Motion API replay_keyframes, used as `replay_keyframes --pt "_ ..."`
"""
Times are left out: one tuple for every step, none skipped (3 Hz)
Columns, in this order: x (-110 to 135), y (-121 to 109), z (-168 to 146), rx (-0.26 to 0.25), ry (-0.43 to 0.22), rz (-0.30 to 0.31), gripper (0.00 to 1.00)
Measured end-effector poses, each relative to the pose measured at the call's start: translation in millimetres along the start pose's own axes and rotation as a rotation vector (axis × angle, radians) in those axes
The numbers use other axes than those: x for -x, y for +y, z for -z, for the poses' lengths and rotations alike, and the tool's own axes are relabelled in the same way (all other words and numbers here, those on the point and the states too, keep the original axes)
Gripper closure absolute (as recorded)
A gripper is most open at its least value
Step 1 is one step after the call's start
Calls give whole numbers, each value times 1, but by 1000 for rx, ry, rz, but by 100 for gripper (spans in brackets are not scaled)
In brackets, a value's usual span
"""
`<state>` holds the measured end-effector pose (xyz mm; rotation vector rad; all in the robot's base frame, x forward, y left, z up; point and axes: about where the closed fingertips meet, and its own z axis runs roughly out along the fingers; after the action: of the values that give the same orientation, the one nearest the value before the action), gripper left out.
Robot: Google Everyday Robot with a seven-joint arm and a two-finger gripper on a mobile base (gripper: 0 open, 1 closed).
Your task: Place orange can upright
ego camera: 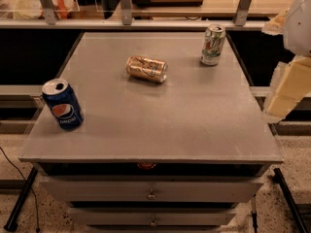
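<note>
A golden-orange metallic soda can (146,68) lies on its side towards the back of a grey square tabletop (155,130), so the righting is not yet done. A green-and-white can (213,44) stands back right and a blue Pepsi can (62,104) at the left edge (both upright). The cream-coloured gripper (287,89) hangs beyond the table's right edge, well apart from the orange can; it is parted.

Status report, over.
Hand beside table right edge. Orange can on its side, mid-table, untouched. Blue can, green can upright, well clear.
</note>
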<state>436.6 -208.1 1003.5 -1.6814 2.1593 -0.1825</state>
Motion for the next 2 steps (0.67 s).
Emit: replay_keyframes --pt "0 0 0 0 0 0 0" --pt "17 -13 -9 15 -34 -12 0"
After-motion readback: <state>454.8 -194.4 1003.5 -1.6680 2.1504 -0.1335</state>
